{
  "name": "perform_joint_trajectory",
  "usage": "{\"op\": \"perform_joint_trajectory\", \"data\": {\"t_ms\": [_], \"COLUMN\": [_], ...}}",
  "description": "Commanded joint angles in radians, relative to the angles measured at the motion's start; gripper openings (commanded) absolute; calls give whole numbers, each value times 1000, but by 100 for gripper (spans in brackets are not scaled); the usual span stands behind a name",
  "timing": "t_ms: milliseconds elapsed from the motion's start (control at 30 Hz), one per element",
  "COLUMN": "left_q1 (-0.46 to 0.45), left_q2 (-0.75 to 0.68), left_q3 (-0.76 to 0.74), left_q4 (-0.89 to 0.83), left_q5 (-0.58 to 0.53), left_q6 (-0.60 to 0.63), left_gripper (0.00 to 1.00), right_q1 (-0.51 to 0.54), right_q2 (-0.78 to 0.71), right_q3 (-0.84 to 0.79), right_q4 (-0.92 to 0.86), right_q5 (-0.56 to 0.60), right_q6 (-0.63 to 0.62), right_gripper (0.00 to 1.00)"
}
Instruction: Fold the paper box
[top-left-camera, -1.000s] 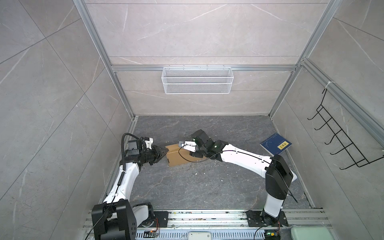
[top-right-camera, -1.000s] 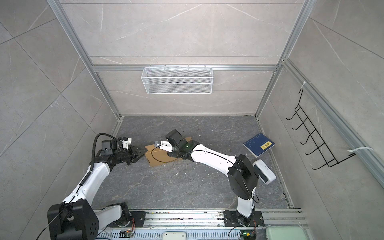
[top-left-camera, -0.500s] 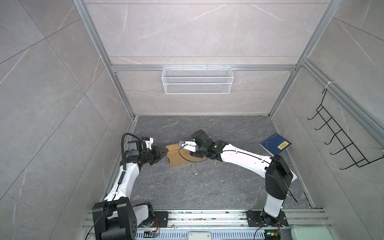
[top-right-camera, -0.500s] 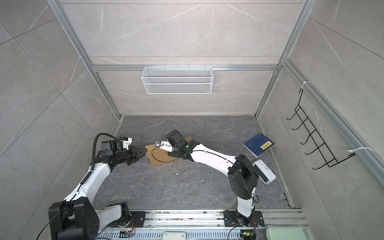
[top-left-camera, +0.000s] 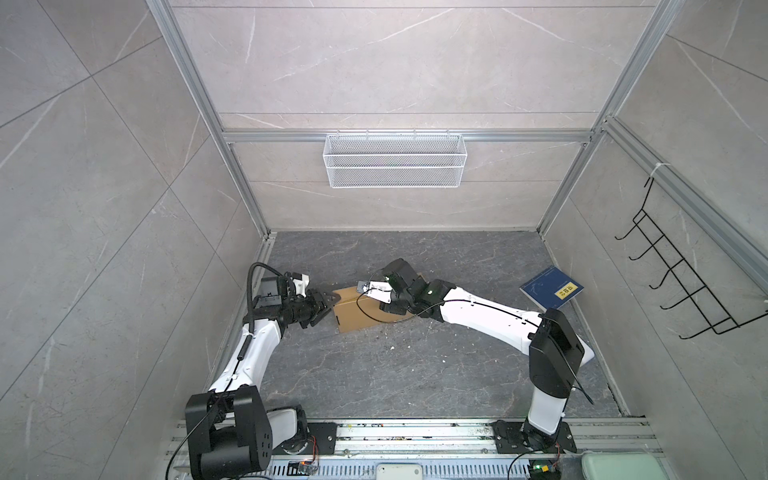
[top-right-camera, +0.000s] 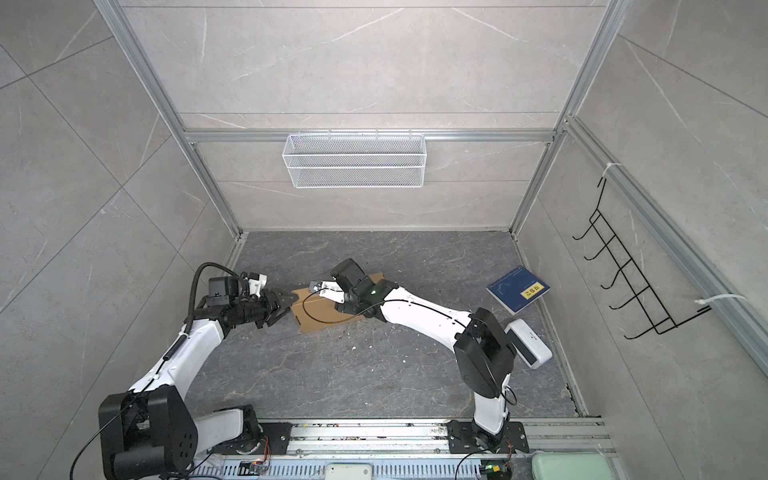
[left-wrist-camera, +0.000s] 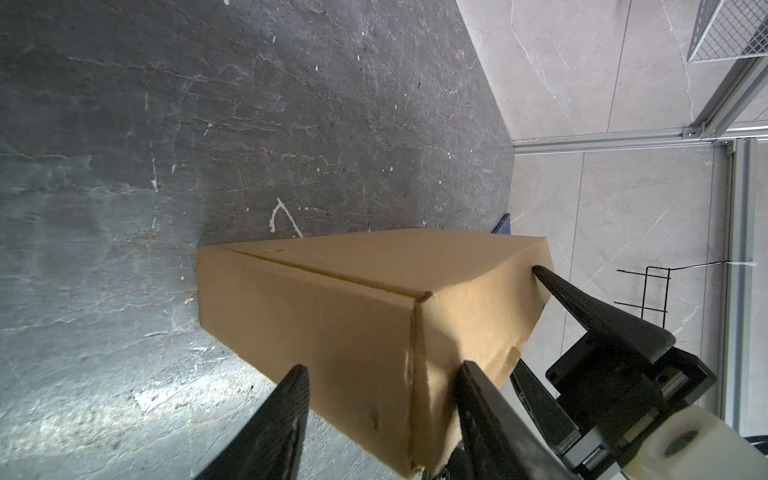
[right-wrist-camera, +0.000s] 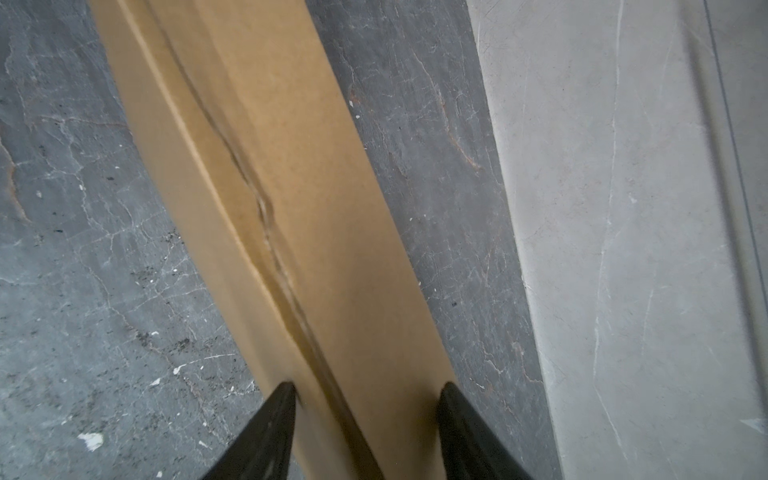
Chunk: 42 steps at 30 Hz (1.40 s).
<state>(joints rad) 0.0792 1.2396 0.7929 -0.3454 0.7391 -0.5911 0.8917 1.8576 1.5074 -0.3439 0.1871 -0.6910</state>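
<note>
The paper box (top-left-camera: 353, 311) (top-right-camera: 318, 313), plain brown cardboard folded into a shallow closed shape, lies on the dark floor left of centre. My left gripper (top-left-camera: 330, 300) (left-wrist-camera: 382, 378) is at its left end and is open, its fingers (left-wrist-camera: 471, 390) astride a box corner (left-wrist-camera: 415, 299). My right gripper (right-wrist-camera: 368, 395) reaches in from the right over the box's far part. It is open, and its fingertips (right-wrist-camera: 446, 399) are astride the box, one on each side. In both top views the right wrist (top-left-camera: 405, 286) hides those fingers.
A dark blue book (top-left-camera: 550, 288) with a yellow label lies at the right wall. A white wire basket (top-left-camera: 395, 160) hangs on the back wall and a black hook rack (top-left-camera: 681, 274) on the right wall. A white device (top-right-camera: 528, 343) lies behind the right arm.
My left gripper's jaws have spread apart at the box's left end. The box and the right arm have not visibly moved.
</note>
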Motion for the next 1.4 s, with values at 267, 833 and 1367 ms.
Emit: {"op": "perform_joint_trajectory", "data": {"t_ms": [267, 833, 1367], "left_q1": [-25, -25, -25], "left_q2": [58, 61, 63], "left_q3": [-2, -23, -26], "left_q4": [-2, -25, -20], "left_q5": [-15, -47, -48], "left_q6": [70, 109, 125], "left_gripper": [44, 40, 40], "right_q1": [3, -77, -600], "right_q2": [31, -193, -304], "right_q3": [6, 66, -194], "right_q4": [-76, 50, -60], "right_q5": [-10, 402, -846], "right_q6": [33, 598, 1269], "right_gripper": [59, 99, 66]}}
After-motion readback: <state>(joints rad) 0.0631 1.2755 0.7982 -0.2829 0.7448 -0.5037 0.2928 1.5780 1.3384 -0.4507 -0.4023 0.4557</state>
